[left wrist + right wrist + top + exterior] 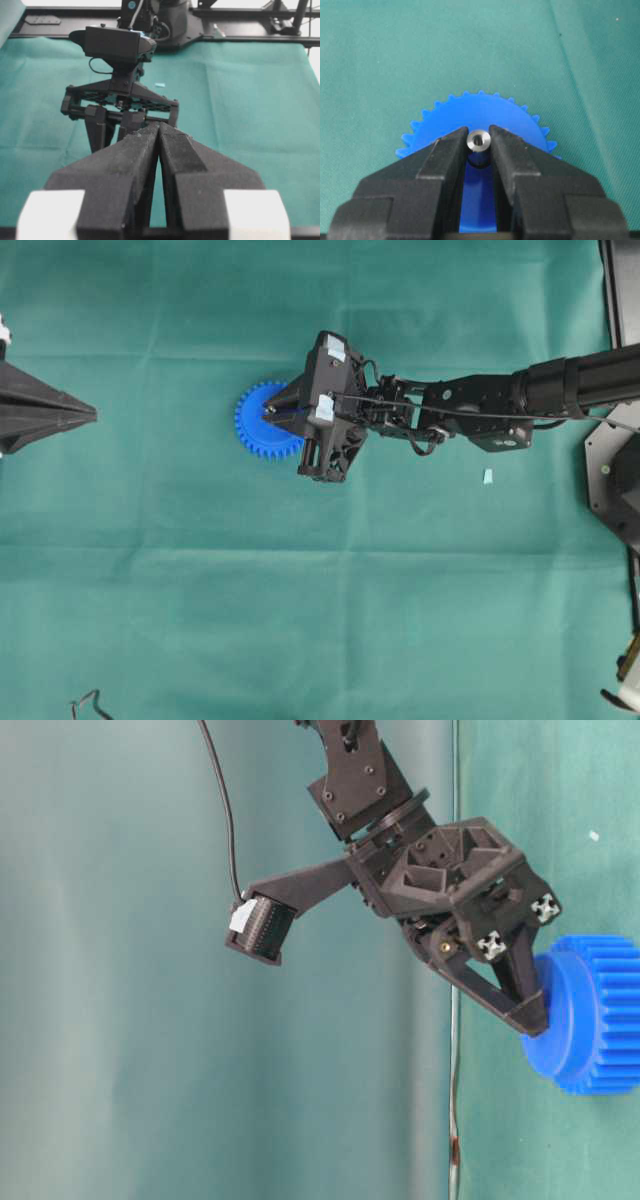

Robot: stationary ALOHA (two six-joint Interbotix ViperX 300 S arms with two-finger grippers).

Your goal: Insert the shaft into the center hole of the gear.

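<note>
Shaft (pixel 478 140): my right claw (pixel 479 145) pinches it between the fingertips, jaws nearly closed, directly over the gear (pixel 485 117) hub. I judge it light, stiff and slick, best gripped mid-length. Left claw (pixel 159 135) sits closed, empty.

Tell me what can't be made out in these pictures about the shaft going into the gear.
- Center hole: hidden in every view; in the right wrist view the shaft and the right hand cover it.
- Whether the shaft tip has entered the gear: its lower end is hidden between the fingers.
- Shaft in the table-level view: masked by the fingers.
- Gear in the left wrist view: blocked by the shut left hand.
</note>
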